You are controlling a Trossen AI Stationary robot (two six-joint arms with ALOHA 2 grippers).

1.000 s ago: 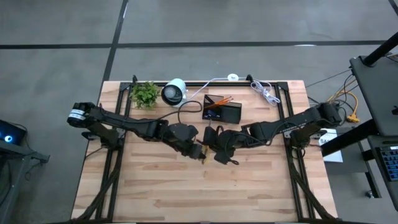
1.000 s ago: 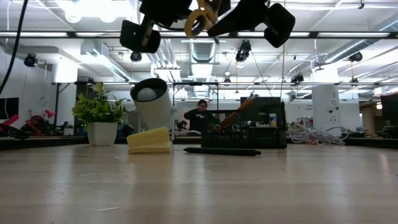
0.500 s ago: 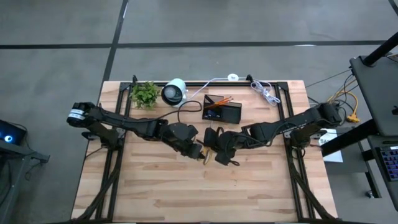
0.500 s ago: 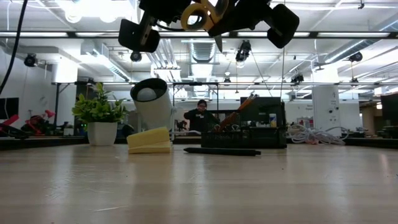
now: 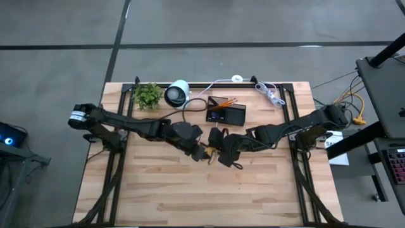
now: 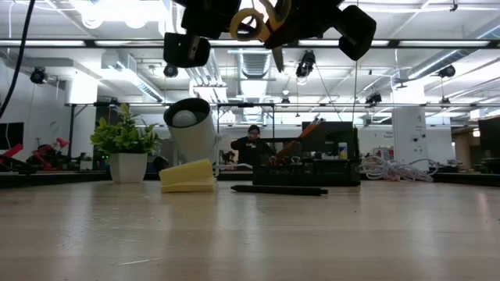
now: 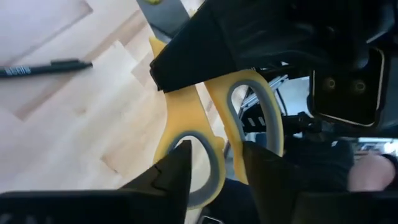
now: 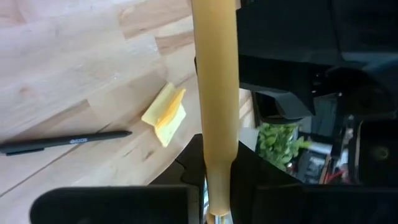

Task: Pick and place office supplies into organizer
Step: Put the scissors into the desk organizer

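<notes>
Low and high views, foreground to background. Nearest, the bare light-wood slatted table [image 6: 250, 234]. Above its middle, both dark arms meet in mid-air around the yellow-handled scissors [image 6: 262, 23], which hang clear of the tabletop with the blades pointing down. The right gripper [image 5: 218, 151] is clamped on the yellow scissor handle, seen as a yellow bar between its fingers in the right wrist view. The left gripper [image 5: 201, 152] stands just beside it at the handle loops [image 7: 186, 155], its fingers parted with their tips at a loop; whether they press it cannot be told.

Farther back, a black pen [image 6: 277, 190] lies flat on the wood, and a yellow sticky-note pad [image 6: 187, 176] rests near it. Behind the pen stands the small black rectangular organizer [image 5: 226, 112], with orange pencils [image 5: 223, 102] leaning in its taller back section. At the far edge: a white round lamp-like device [image 5: 177, 93], a green potted plant [image 5: 147, 95] and a white cable [image 5: 269, 94].
</notes>
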